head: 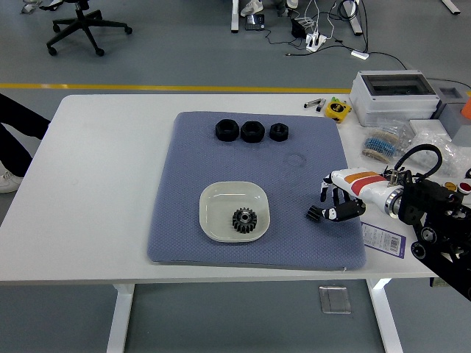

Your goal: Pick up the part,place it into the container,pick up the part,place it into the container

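Grey floor with a yellow line runs behind the white table (pixel 96 184), which carries a blue mat (pixel 184 184). On the mat's near half sits a pale dish (pixel 213 197) with one black gear (pixel 243 219) lying in its right part. Near the mat's far edge three black parts (pixel 251 131) stand in a row, close together, the right one smallest. The right robot hand (pixel 333 208) hovers low over the mat's right side, well right of the dish and apart from it, its dark fingers (pixel 327 213) curled under the white palm; whether they hold something small cannot be told, since a dark bit at the fingertips blends with them. Its black forearm (pixel 434 220) is cut off by the right edge. Beyond the mat lie a grey box (pixel 394 94), a yellow object (pixel 337 109) and clear bags (pixel 386 143), contents unclear. At the left edge, a person's dark leg (pixel 18 118) is mostly cut off.
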Robot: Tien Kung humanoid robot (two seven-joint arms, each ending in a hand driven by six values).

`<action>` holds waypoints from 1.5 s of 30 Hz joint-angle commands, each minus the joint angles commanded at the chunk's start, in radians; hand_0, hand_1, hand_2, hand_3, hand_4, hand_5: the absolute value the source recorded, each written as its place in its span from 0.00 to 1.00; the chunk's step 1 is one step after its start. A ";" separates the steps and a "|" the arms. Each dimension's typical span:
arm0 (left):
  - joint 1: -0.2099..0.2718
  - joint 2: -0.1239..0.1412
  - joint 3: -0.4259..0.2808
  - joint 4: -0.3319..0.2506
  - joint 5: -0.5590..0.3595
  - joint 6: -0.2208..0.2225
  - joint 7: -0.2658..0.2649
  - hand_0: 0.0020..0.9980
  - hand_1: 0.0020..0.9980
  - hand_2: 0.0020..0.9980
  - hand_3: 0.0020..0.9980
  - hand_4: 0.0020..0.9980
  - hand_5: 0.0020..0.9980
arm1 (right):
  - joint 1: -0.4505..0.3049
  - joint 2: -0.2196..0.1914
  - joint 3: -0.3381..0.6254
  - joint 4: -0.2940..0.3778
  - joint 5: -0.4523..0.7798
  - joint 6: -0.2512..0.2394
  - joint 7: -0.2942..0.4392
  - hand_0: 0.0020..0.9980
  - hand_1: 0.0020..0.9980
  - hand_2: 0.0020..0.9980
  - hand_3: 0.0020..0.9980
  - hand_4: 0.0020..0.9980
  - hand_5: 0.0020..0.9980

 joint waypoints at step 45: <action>-0.005 0.000 -0.008 0.000 0.032 -0.010 0.016 0.82 0.79 0.83 0.57 0.49 0.72 | -0.019 0.079 -0.039 -0.111 0.089 -0.101 0.000 0.11 0.25 0.41 0.49 0.80 0.49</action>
